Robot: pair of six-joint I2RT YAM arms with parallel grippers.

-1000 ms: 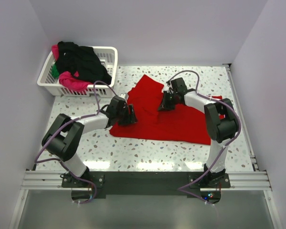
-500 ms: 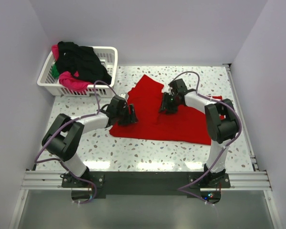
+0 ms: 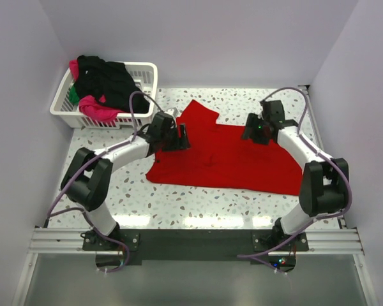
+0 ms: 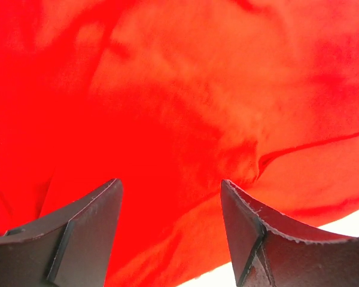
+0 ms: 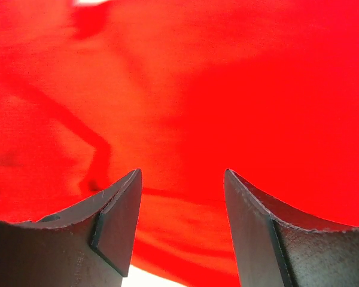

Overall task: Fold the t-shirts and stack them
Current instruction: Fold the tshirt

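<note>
A bright red t-shirt (image 3: pixel 226 156) lies spread on the speckled table, one sleeve pointing to the back left. My left gripper (image 3: pixel 180 137) hovers over the shirt's left edge, jaws open, only red cloth (image 4: pixel 179 119) below and nothing between the fingers. Over the shirt's upper right edge, my right gripper (image 3: pixel 250 133) is open too, above red cloth (image 5: pixel 185 89). Black, magenta-pink and green t-shirts (image 3: pixel 105 86) are piled in the white basket (image 3: pixel 147 73) at the back left.
The white lattice basket stands at the table's back left corner. White walls close in the left, back and right sides. Bare speckled tabletop (image 3: pixel 198 207) shows in front of the red shirt.
The right gripper opened, let go of the red cloth and swung right to the shirt's upper right edge. The left gripper moved back a little along the shirt's left edge.
</note>
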